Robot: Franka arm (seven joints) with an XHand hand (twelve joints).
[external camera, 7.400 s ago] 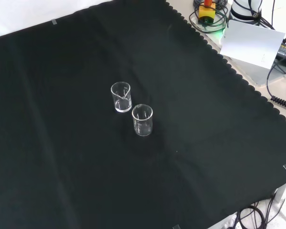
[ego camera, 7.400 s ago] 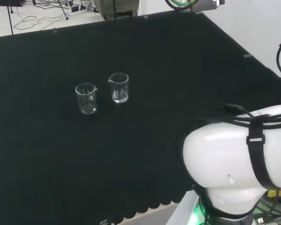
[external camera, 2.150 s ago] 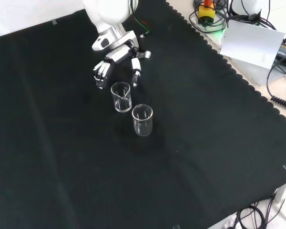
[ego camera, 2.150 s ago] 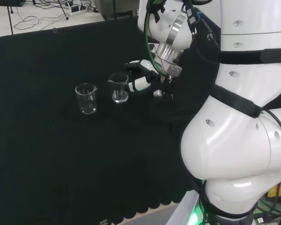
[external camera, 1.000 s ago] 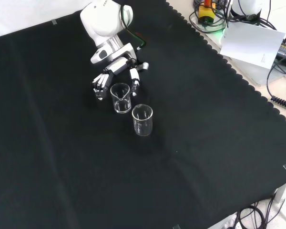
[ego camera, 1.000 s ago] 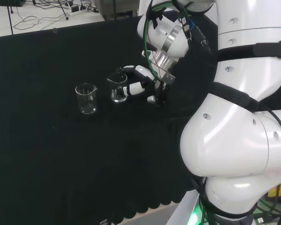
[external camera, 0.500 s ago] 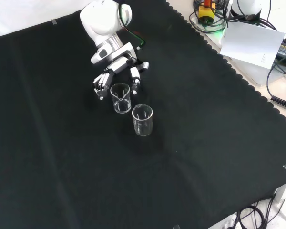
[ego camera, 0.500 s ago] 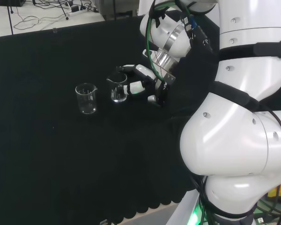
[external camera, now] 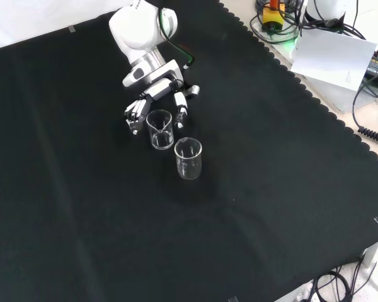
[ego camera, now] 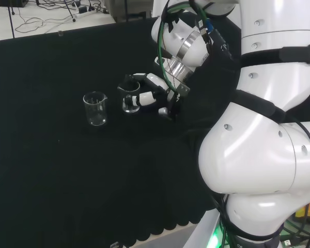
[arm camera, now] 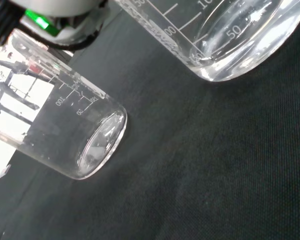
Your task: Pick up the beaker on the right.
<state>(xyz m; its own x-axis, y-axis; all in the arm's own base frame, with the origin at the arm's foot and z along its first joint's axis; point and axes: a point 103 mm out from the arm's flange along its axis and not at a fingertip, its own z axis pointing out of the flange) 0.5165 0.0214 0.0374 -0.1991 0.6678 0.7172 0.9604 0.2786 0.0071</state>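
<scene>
A: Two clear glass beakers are noted upright on the black cloth [external camera: 290, 189]. Which one is bracketed by the hand?

B: The right-hand beaker [ego camera: 129, 96] in the head view; in the front view the same piece [external camera: 160, 128] is the farther one. The hand [ego camera: 156, 96] is set against its right side in the head view. Fingers [external camera: 133, 116] are seen on one side of the glass in the front view and the thumb [external camera: 181, 111] on the other, spread wide, with the rim between them. Whether contact is made cannot be told; the base is seen resting on the cloth.

A: And the second beaker [ego camera: 95, 108], taken from that right-hand beaker?

B: It is placed just to its left in the head view, apart from it by a narrow strip of cloth. In the front view it [external camera: 188, 158] is nearer and slightly to the right, close but not touching. From the wrist, both are seen large: the graduated base of the near one [arm camera: 230, 40] and the other [arm camera: 70, 135] past it, with bare cloth between.

A: Open room round the right-hand beaker?

B: Bare cloth is recorded on every side but two: the hand's side and the second beaker's side. The scalloped cloth edge [external camera: 315, 100] lies well apart from it, toward the right of the front view. The far edge of the cloth [ego camera: 67, 32] is well behind it in the head view. The arm's white links [ego camera: 258, 170] are massed to its right in that view.
</scene>
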